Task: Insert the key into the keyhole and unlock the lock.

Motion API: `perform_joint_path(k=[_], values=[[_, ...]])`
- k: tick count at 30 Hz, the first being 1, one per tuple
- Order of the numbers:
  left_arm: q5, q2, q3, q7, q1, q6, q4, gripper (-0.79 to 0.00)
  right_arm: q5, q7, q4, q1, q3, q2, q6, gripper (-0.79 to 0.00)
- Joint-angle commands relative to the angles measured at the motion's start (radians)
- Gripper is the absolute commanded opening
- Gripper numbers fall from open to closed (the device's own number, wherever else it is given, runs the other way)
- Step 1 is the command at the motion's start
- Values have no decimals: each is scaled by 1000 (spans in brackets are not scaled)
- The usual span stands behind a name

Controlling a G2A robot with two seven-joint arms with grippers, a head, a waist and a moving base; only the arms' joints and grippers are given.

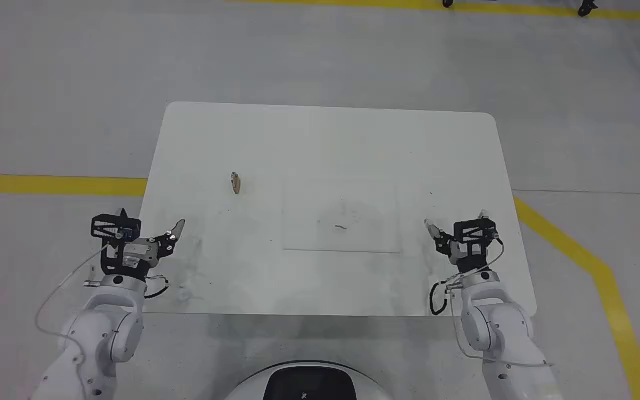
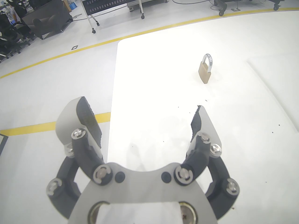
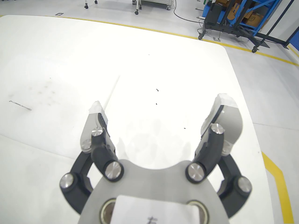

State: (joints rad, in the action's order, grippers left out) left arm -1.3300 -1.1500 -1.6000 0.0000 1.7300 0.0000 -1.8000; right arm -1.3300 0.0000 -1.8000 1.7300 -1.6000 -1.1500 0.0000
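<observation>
Left end effector (image 2: 141, 103) closest: fingers spread wide, nothing held, over the near left edge of the tabletop (image 2: 163, 54). Right end effector (image 3: 161, 101) likewise released and empty, near right edge. Padlock (image 2: 205, 71) stands on its base ahead of the left end effector, shackle up and closed, keyhole not visible. Thin sliver (image 3: 20, 105) flat on the centre mat (image 1: 300, 200), probably the key. Judgement: padlock rigid, dense, smooth, liable to tip; clamp across its flat body faces below the shackle. Key light, stiff, awkward to pinch flat; take it by the bow
</observation>
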Motion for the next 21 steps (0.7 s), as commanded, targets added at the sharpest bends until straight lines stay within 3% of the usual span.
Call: perform_joint_path(k=[1,3,9,17,21], values=[[0,0,0,0,0,0,0,0,0,0,0,0,0,0,0,-1],[0,0,0,0,0,0,0,0,0,0,0,0,0,0,0,0],[0,0,0,0,0,0,0,0,-25,16,-40,-70,74,2,-177,0],[0,0,0,0,0,0,0,0,-36,67,-75,-179,151,11,-487,0],[0,0,0,0,0,0,0,0,-73,153,-44,-255,208,18,-657,0]])
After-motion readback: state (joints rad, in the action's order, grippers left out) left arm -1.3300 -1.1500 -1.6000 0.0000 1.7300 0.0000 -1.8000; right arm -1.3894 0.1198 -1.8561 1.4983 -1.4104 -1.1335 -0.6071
